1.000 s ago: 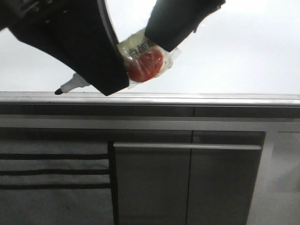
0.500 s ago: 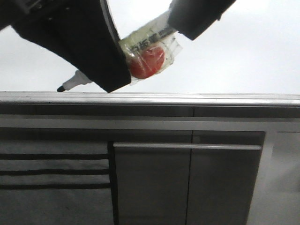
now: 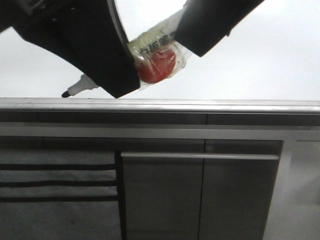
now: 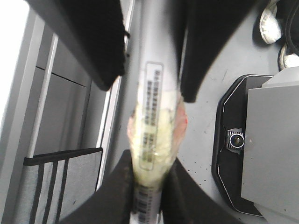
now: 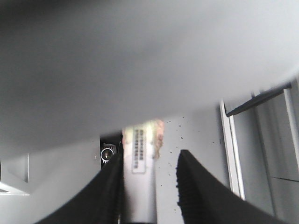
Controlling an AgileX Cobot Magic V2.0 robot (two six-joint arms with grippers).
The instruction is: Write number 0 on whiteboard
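Observation:
My left gripper (image 3: 127, 82) is shut on the white marker (image 3: 82, 86). Its black tip points left, just above the whiteboard's grey frame edge (image 3: 225, 104). The marker's middle is wrapped in yellowish tape over a red patch (image 3: 156, 64). In the left wrist view my left gripper (image 4: 150, 158) clamps the taped barrel (image 4: 154, 116). My right gripper (image 3: 192, 42) is open around the marker's rear end. In the right wrist view (image 5: 150, 158) the marker (image 5: 139, 186) touches one finger, with a gap to the other. The whiteboard (image 3: 260, 65) is glossy white. No number 0 is in view.
Dark grey cabinet panels (image 3: 200, 200) with a metal rail (image 3: 200, 156) lie below the frame edge. A grey cloth with black stripes (image 3: 55, 200) is at the lower left. A black base with a grey block (image 4: 243, 154) shows in the left wrist view.
My right gripper has slid back up the marker toward the upper right and its jaws stand wider. The marker and left gripper shifted only slightly.

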